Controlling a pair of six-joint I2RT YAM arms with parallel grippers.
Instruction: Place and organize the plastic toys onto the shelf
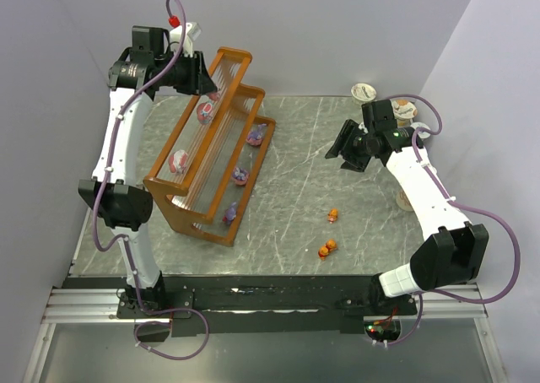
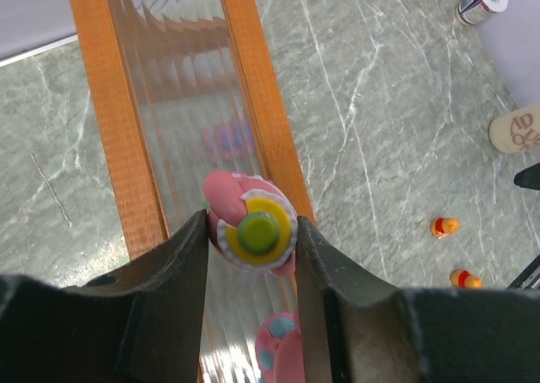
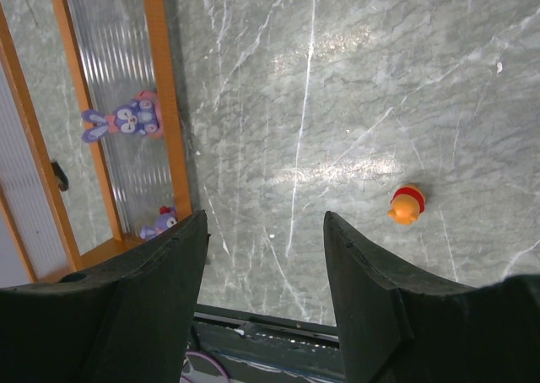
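The left jaws are closed down on a round pink plastic toy with a yellow-and-green centre (image 2: 255, 229). It sits squarely between the two tips and touches both, above a ribbed clear tier of the orange-brown wooden stepped shelf (image 2: 272, 130). The right jaws stand wide apart and hold nothing over the grey marbled tabletop (image 3: 337, 105), with a small orange plastic figure (image 3: 406, 204) lying outside the gap on one side and a purple rabbit figure (image 3: 126, 117) on the shelf off the other.

Grey marbled table (image 1: 295, 197) (white-veined) between plain lilac walls (image 1: 337, 29)
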